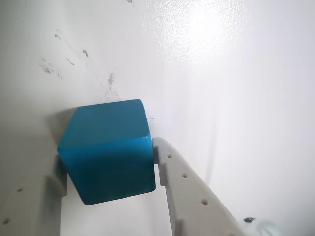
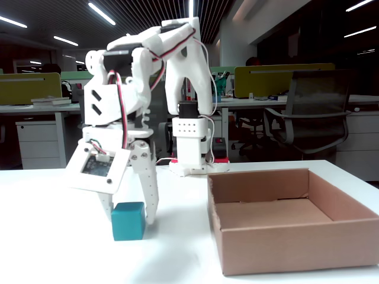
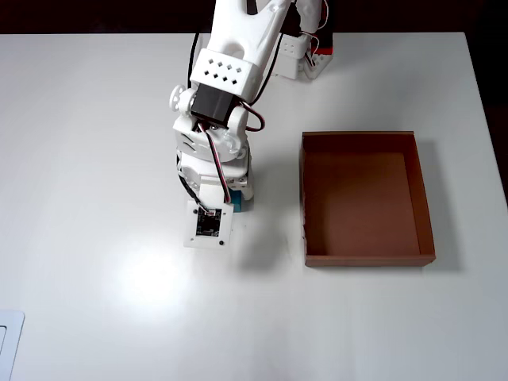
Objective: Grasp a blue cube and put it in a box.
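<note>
Office desks and a dark mesh chair fill the background behind a glossy white counter (image 2: 53, 254). On it, left of the box (image 2: 290, 228) in the fixed view and well apart from it, the blue cube (image 2: 128, 220) sits flat on the surface between the two fingers of the claw (image 2: 127, 213). The wrist view shows the claw (image 1: 108, 169) narrowed around the blue cube (image 1: 106, 150), one finger (image 1: 189, 189) touching its right face and the other pressed at its left side, so it appears gripped though not yet lifted.

The cube looks solid, rigid and light, with smooth, slightly shiny faces that could slip under a weak pinch. It should not deform or break. Opposite flat faces, taken squarely near the middle, seem the best hold; here the cube sits slightly turned between the fingers, so it may twist as the grip tightens.

From overhead, the box (image 3: 423, 198) lies open and empty to the right of the arm.
</note>
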